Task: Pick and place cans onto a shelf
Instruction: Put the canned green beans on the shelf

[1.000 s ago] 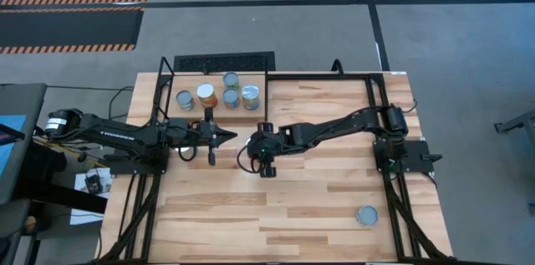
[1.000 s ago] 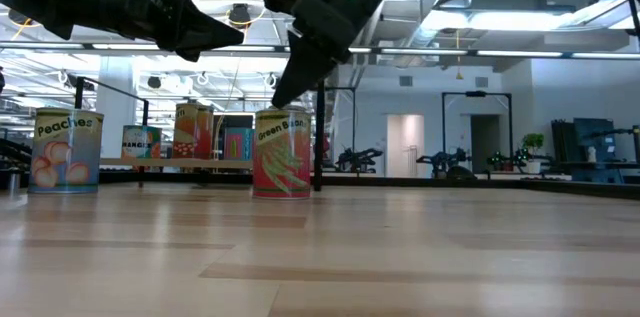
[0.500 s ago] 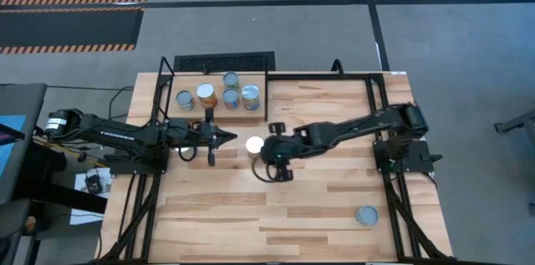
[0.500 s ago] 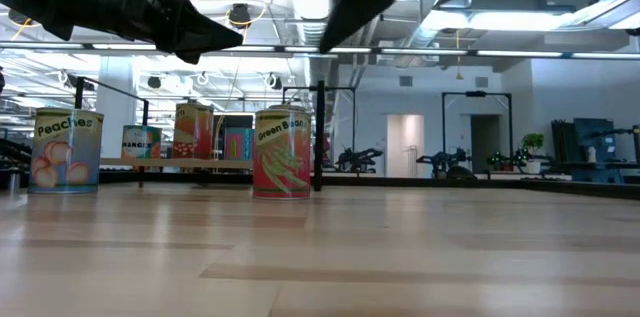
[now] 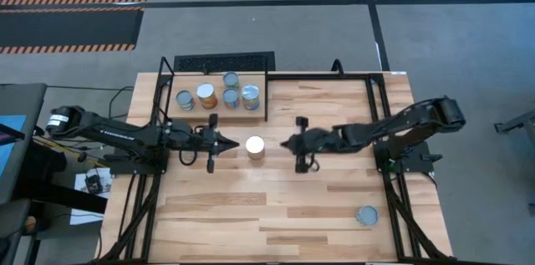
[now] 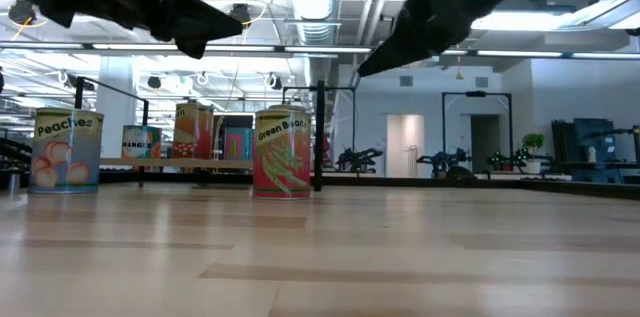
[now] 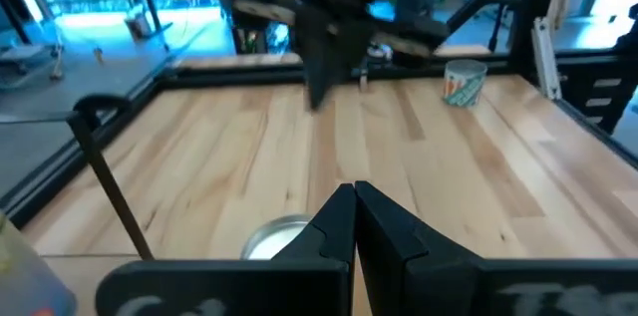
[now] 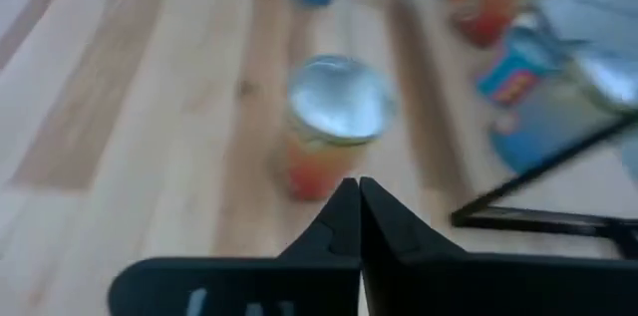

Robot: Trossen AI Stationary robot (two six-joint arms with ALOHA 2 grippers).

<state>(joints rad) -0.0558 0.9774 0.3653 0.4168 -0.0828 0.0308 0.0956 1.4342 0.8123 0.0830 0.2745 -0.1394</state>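
A can [image 5: 255, 147] with a silver lid and an orange-yellow label stands upright on its base mid-table, between my two grippers. It reads "Green Beans" in the low view [image 6: 282, 152]. My left gripper [image 5: 235, 140] is shut and empty just left of the can, above its height [image 6: 232, 27]; the lid [image 7: 274, 237] shows below its fingers. My right gripper [image 5: 284, 143] is shut and empty to the can's right, raised [image 6: 365, 70]; its wrist view looks down at the can [image 8: 337, 117]. The shelf [image 5: 267, 98] at the far left holds several cans [image 5: 231, 98].
One more can [image 5: 367, 215] stands near the table's near right corner and shows far off in the left wrist view [image 7: 464, 83]. A "Peaches" can [image 6: 66, 150] shows at the left of the low view. Black frame rods [image 5: 372, 89] run along the table's sides.
My right gripper, which stood over the Green Beans can a second ago, has drawn back toward the table's right edge and risen. The can stays upright where it was, its lid now uncovered in the high view.
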